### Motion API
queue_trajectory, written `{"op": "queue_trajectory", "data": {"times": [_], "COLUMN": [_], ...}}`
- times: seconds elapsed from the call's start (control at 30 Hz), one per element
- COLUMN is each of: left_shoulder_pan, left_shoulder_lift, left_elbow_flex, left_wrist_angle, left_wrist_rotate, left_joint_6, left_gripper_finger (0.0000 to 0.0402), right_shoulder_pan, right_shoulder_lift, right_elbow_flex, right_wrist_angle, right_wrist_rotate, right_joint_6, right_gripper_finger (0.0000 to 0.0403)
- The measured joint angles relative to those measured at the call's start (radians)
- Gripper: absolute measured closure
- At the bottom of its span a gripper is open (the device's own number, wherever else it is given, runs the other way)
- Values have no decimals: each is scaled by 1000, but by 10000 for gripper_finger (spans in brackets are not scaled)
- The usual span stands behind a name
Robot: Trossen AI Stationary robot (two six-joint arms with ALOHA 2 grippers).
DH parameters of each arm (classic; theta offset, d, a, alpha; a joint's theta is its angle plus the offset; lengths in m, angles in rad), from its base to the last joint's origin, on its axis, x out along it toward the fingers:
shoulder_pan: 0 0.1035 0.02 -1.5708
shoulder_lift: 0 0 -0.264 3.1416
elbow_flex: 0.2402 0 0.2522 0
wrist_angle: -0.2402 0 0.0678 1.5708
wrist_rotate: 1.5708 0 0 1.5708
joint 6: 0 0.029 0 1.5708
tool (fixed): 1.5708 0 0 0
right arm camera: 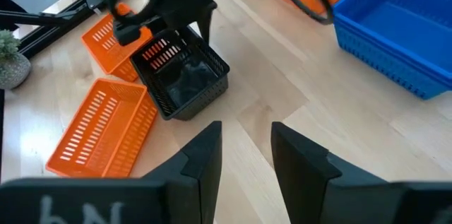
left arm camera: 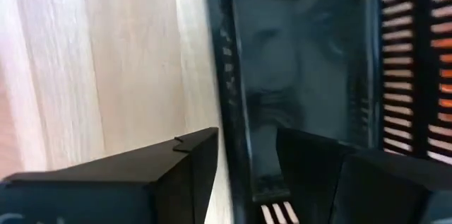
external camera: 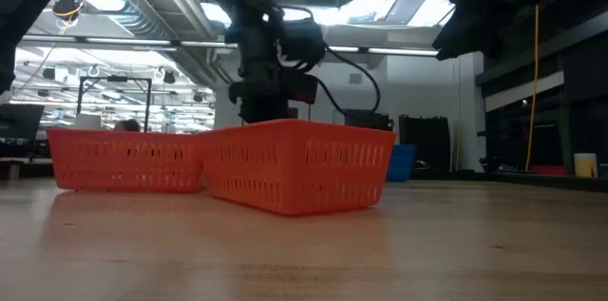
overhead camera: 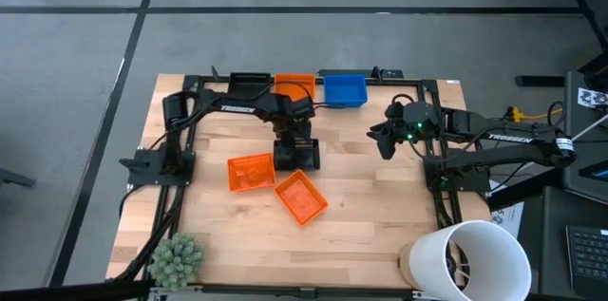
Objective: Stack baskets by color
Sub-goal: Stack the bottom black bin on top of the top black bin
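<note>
A black basket (overhead camera: 297,155) rests flat on its bottom mid-table. My left gripper (left arm camera: 244,139) points down over it, open. One finger (left arm camera: 191,160) is outside the basket's wall (left arm camera: 227,97) and the other (left arm camera: 311,164) is inside. The right wrist view shows the same gripper (right arm camera: 191,26) at the basket's (right arm camera: 185,83) rim. Two orange baskets (overhead camera: 251,172) (overhead camera: 302,197) lie just near of it. My right gripper (overhead camera: 385,140) hangs open above bare table on the right, holding nothing.
Along the far edge stand a black basket (overhead camera: 249,83), an orange one (overhead camera: 294,84) and a blue one (overhead camera: 344,89). A white bucket (overhead camera: 475,258) is at the near right corner and a fuzzy green plant (overhead camera: 178,258) at the near left. Bare wood lies between the arms.
</note>
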Motion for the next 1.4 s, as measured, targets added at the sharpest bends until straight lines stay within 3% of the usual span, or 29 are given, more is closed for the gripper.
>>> {"op": "queue_trajectory", "data": {"times": [0.13, 0.27, 0.37, 0.63, 0.83, 1.13, 1.27, 1.4], "left_shoulder_pan": [21, 33, 46, 113, 261, 619, 704, 717], "left_shoulder_lift": [9, 7, -26, -214, -287, -205, -156, -117], "left_elbow_flex": [0, 0, 11, 206, 319, 325, 325, 325], "left_wrist_angle": [3, -11, -63, -230, -449, -471, -459, -433], "left_wrist_rotate": [48, 54, 54, 3, -197, -236, -169, -167], "left_joint_6": [4, 2, 1, 71, 227, 427, 492, 566], "left_gripper_finger": [280, 373, 396, 400, 401, 401, 401, 401], "right_shoulder_pan": [0, 0, 0, 0, 0, 0, 0, 0], "right_shoulder_lift": [0, 0, 0, 0, 0, 0, 0, 0], "right_elbow_flex": [0, 0, 0, 0, 0, 0, 0, 0], "right_wrist_angle": [-1, -2, -2, -3, -3, -3, -3, -3], "right_wrist_rotate": [0, 0, 0, 0, 1, 2, 2, 2], "right_joint_6": [1, 0, 0, 2, 1, 0, 0, 0], "right_gripper_finger": [281, 281, 281, 281, 281, 281, 281, 281]}}
